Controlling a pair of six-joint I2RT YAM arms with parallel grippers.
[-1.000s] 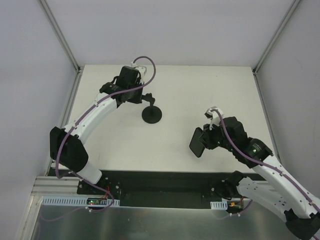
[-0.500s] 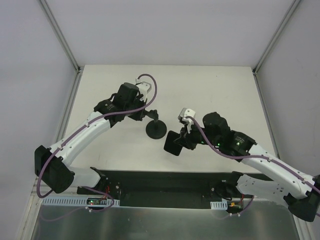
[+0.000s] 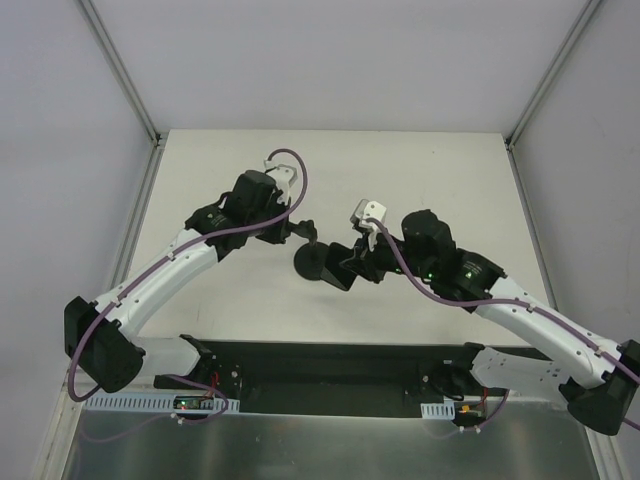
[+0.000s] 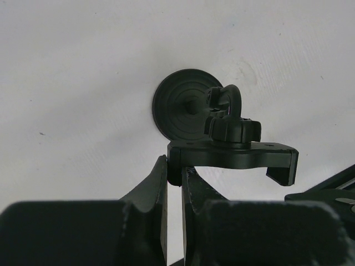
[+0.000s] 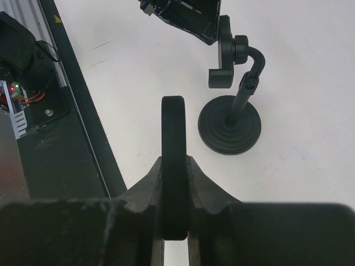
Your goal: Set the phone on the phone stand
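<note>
My right pincer (image 5: 175, 169) pinches the phone (image 5: 173, 119) edge-on, mid-frame in the top view, just right of the phone stand (image 5: 229, 131). My left pincer (image 4: 175, 176) is clamped on the stand's cradle (image 4: 230, 155).

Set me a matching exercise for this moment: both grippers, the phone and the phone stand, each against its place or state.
Things:
1. left gripper
2. right gripper
3. phone
4. phone stand

States:
a. base resting on the white table
b. clamped edge-on between two fingers
c. shut on the phone
d. shut on the stand's cradle

Pairs: 1-d, 2-c, 3-b, 4-a
</note>
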